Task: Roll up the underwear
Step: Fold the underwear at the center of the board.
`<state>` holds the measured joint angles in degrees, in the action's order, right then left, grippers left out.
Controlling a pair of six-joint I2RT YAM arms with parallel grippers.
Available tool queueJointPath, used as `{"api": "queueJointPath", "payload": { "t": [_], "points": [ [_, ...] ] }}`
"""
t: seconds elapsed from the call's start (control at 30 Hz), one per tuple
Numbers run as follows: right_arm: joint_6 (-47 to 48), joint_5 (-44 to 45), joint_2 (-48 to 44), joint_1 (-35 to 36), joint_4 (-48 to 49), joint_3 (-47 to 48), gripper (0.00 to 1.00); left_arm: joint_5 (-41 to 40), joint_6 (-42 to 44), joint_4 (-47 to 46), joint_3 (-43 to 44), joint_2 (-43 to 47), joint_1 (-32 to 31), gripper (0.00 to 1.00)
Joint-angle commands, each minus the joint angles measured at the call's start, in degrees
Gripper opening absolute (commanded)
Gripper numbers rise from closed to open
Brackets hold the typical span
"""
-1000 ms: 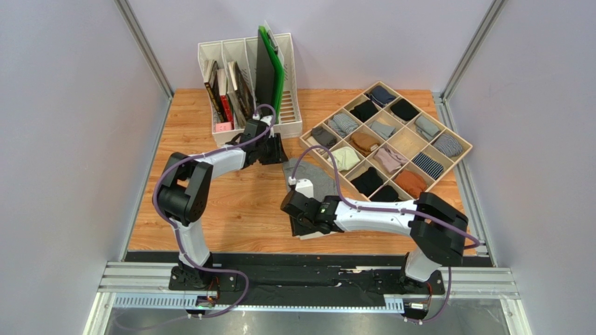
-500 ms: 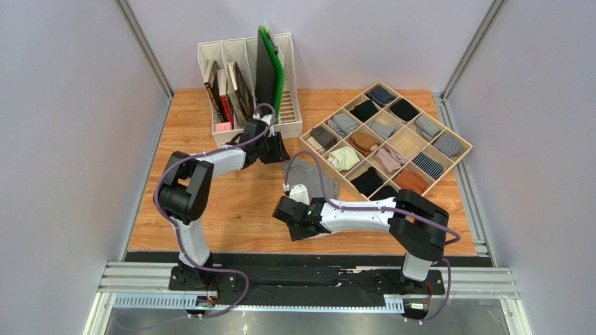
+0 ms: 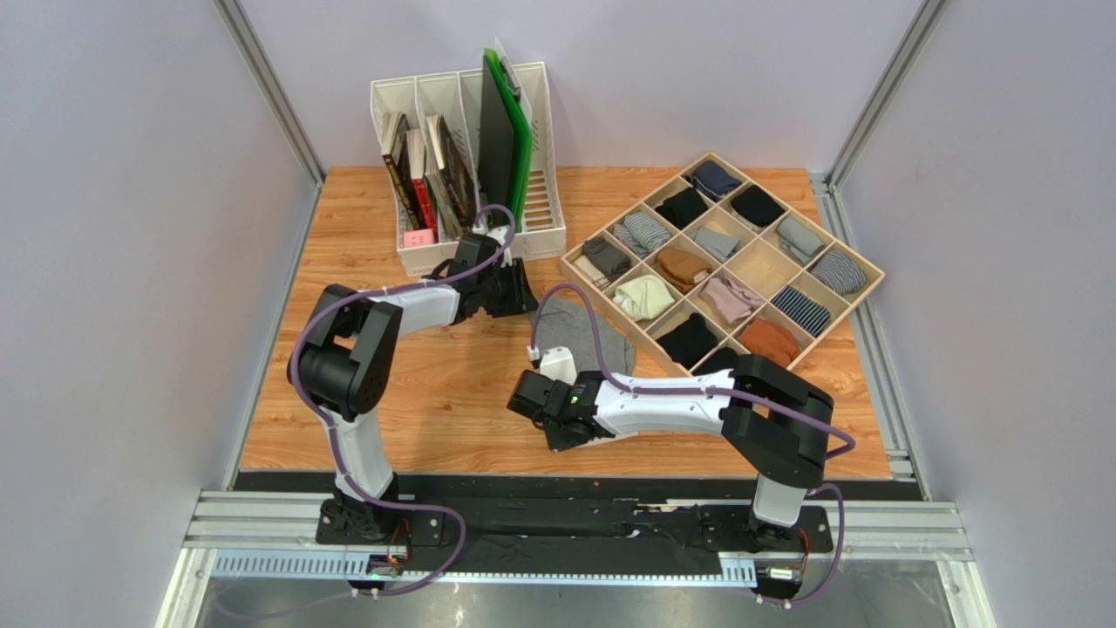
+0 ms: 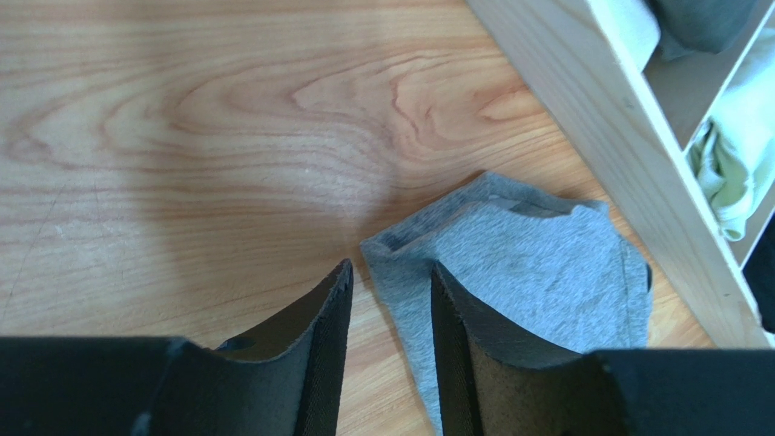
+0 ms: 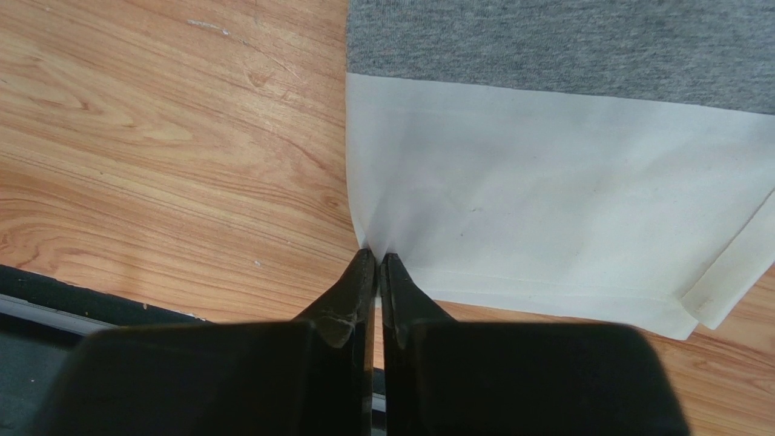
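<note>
**A:** What had just changed?

**B:** The right arm (image 3: 681,393) had lowered its gripper toward the table. The right gripper (image 5: 377,259), partly open a second earlier, had snapped closed on a corner of the waistband (image 5: 546,209). The white cloth puckered to a point at its tips, so I took that as a pinch on fabric.

**A:** And the other one?

**B:** The left gripper (image 4: 391,269) had hardly moved. Its jaws stood apart, astride the far grey corner of the underwear (image 4: 537,272), gripping nothing.

**A:** Where did the underwear lie?

**B:** It lay flat on the table (image 3: 393,380) between the two grippers, just beside the tray (image 3: 858,268), with no turn rolled into it yet. I judged the roll was about to start from the waistband end, with the left gripper placed to hold the far end down.

**A:** What about the room?

**B:** Plain pale walls (image 3: 131,196) closed it in on three sides. The table was wood-grained. A rack (image 3: 393,105) with books and a green board stood at the back. The tray held small bundles (image 3: 799,308), and one of its cells looked bare.
</note>
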<state>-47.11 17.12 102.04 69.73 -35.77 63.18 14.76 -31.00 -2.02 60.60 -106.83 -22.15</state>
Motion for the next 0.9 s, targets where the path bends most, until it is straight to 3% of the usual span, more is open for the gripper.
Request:
{"api": "queueJointPath", "payload": {
  "t": [0.0, 0.8, 0.87],
  "points": [
    [-0.6, 1.4, 1.3, 0.4, -1.2, 0.8, 0.04, 0.3, -0.5, -3.1, -0.8, 1.5, 0.4, 0.42],
    [-1.1, -0.2, 1.8, 0.4, -0.5, -0.2, 0.01, 3.1, -2.0, -7.9, -1.4, -0.8, 0.5, 0.27],
    [-1.1, -0.2, 1.7, 0.4, -0.4, -0.3, 0.01, 3.5, -2.0, -7.8, -1.0, -1.5, 0.6, 0.17]
  ]
}}
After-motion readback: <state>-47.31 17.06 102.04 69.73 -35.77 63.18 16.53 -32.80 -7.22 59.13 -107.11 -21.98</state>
